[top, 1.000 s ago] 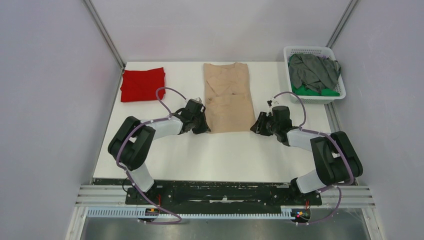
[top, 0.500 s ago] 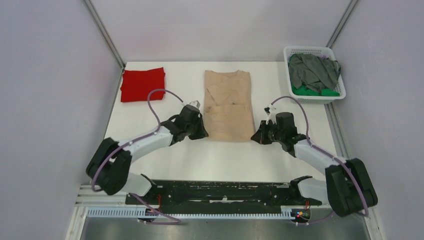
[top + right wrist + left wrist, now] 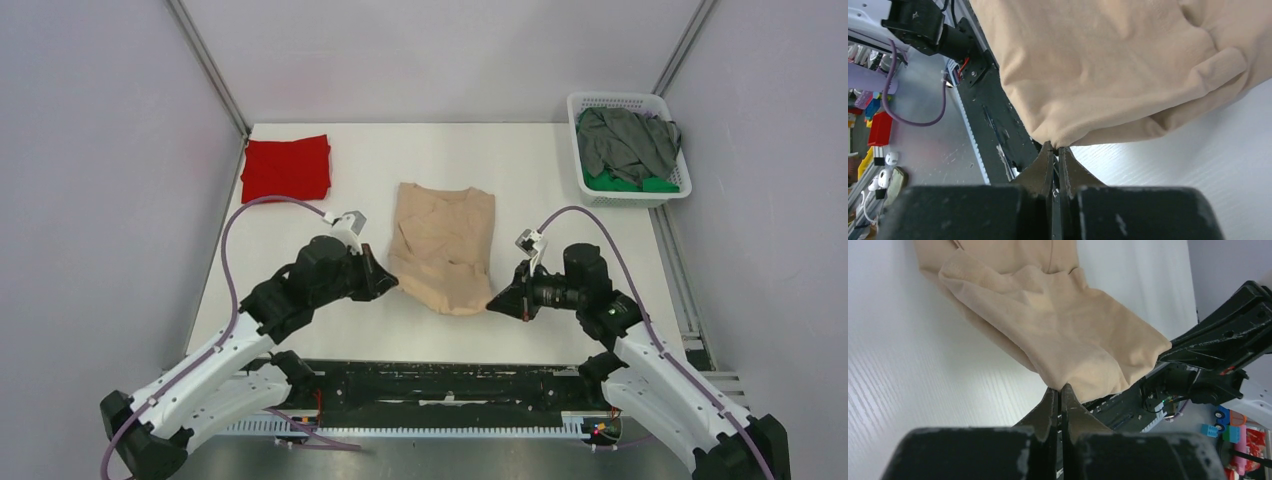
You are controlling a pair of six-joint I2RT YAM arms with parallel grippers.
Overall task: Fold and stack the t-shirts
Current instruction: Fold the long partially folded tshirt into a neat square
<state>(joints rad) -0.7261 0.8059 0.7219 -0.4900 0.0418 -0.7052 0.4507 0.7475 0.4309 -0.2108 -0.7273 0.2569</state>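
Observation:
The beige t-shirt (image 3: 442, 245) lies in the middle of the white table (image 3: 560, 210), its near hem lifted and sagging between both grippers. My left gripper (image 3: 388, 283) is shut on the hem's left corner, and in the left wrist view the beige t-shirt (image 3: 1063, 325) bunches at my left gripper (image 3: 1059, 390). My right gripper (image 3: 494, 302) is shut on the right corner; the right wrist view shows the beige t-shirt (image 3: 1108, 65) pinched at my right gripper (image 3: 1054, 147). A folded red t-shirt (image 3: 286, 167) rests at the back left.
A white basket (image 3: 581, 110) at the back right holds a dark grey t-shirt (image 3: 628, 140) over a green t-shirt (image 3: 632, 183). The black arm mount rail (image 3: 450, 385) runs along the table's near edge. Grey walls close in both sides.
Both grippers have pulled back toward the near edge and risen, dragging the beige t-shirt's hem with them. The right gripper closed on the hem corner. The shirt slid nearer.

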